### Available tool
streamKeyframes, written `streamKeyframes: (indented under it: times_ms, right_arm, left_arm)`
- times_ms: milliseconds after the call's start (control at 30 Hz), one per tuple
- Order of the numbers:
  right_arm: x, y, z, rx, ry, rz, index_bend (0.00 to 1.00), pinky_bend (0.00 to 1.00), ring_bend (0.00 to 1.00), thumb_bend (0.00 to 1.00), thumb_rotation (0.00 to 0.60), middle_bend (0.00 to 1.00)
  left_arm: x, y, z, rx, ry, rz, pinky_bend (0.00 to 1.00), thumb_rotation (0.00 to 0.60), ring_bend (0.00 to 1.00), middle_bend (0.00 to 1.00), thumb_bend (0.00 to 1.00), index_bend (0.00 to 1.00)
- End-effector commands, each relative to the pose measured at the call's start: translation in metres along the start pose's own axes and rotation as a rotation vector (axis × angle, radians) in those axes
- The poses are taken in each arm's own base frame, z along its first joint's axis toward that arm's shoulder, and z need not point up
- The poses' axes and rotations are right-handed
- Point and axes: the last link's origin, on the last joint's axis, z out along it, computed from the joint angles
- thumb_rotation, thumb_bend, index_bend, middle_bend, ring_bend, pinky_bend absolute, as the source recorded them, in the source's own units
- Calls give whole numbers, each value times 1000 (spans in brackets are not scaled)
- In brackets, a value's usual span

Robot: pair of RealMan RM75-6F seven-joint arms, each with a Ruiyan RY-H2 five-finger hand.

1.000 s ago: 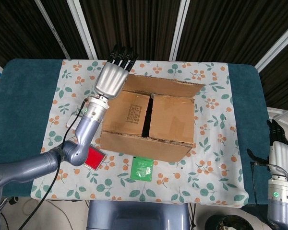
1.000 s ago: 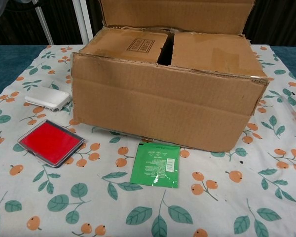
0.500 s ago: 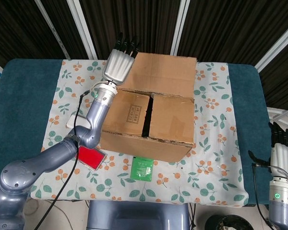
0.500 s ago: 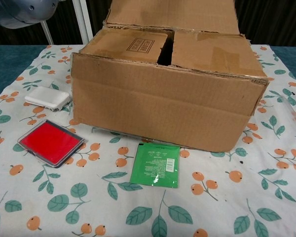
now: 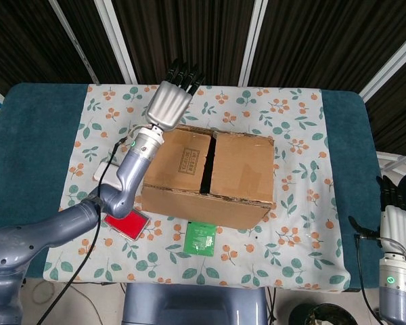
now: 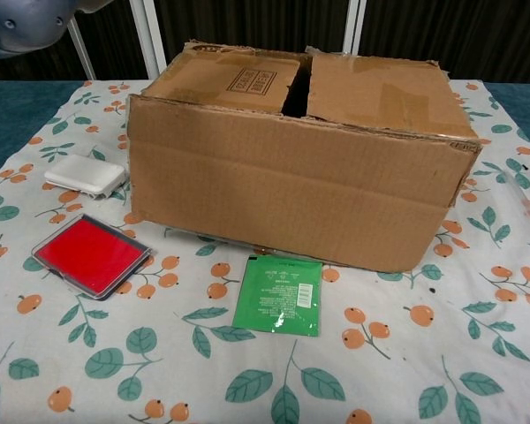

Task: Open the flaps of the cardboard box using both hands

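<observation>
The cardboard box (image 5: 210,172) stands mid-table on the floral cloth; it fills the chest view as the cardboard box (image 6: 300,159). Its two inner flaps lie flat across the top with a dark gap (image 5: 208,162) between them. No far outer flap shows above the box in either view. My left hand (image 5: 170,101) hovers flat at the box's back left corner, fingers stretched toward the far side, holding nothing. My right hand (image 5: 397,227) hangs low beyond the table's right edge, fingers straight and empty. The chest view shows only a grey part of the left arm (image 6: 26,18).
A red flat case (image 5: 126,223) lies left of the box's front, a green packet (image 5: 201,237) just before it, and a white pad (image 5: 103,170) by the left arm. Teal table edges (image 5: 34,149) flank the cloth.
The far outer flap tipped back from upright, then dropped out of sight behind the box. My left hand shifted slightly right along the back edge. The right hand stayed put.
</observation>
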Motion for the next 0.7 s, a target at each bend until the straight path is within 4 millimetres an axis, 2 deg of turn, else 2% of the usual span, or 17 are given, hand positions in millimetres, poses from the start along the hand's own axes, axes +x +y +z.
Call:
streamKeyframes:
  times_ms: [33, 400, 533, 700]
  right_arm:
    - [0, 0, -1, 6, 1, -3, 0, 212, 5, 263, 600, 0]
    - [9, -15, 7, 54, 26, -54, 0, 212, 5, 267, 600, 0]
    - [12, -18, 6, 64, 30, -75, 0, 212, 5, 267, 600, 0]
    - [15, -24, 7, 81, 25, -109, 0, 212, 5, 267, 600, 0]
  left_arm:
    - [5, -22, -38, 8, 5, -48, 0, 600, 0, 0, 167, 0]
    - [6, -73, -176, 106, -49, -205, 0, 600, 0, 0, 139, 0]
    - [1, -88, -214, 155, -72, -220, 0, 600, 0, 0, 133, 0]
    - [-8, -103, -251, 216, -102, -243, 0, 600, 0, 0, 85, 0]
